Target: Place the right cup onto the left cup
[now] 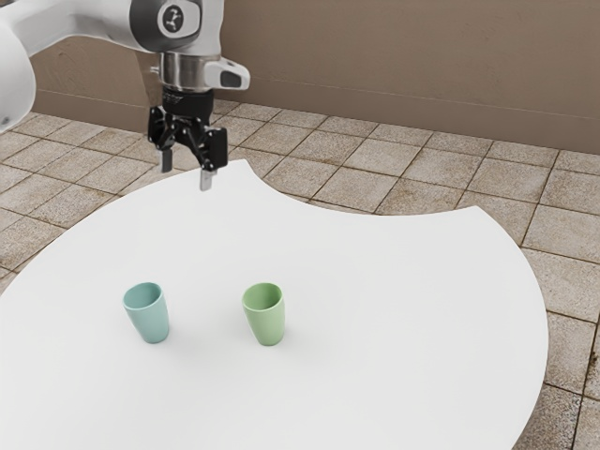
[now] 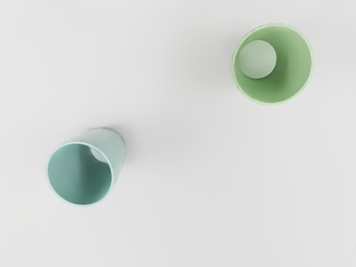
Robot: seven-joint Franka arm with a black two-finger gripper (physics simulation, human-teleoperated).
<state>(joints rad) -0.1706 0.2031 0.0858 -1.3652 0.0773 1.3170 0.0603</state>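
The gripper (image 1: 187, 178) is open, its two fingers (image 1: 207, 179) wide apart with nothing between them. It hangs up high and points down, so it has room to pick a cup from above. Under it is the white table (image 1: 394, 300).

The green cup (image 1: 266, 322) stands on the table at the exterior view's right. I think that is the one to move. The blue-green cup (image 1: 148, 314) stands at the exterior view's left, and I think it should stay put and catch the other.

Both cups are upright with their mouths up, so one can slide into the other. They stand apart, which leaves room for a finger between them. Grabbing the green one comes next, I guess. A crooked drop could tip both.
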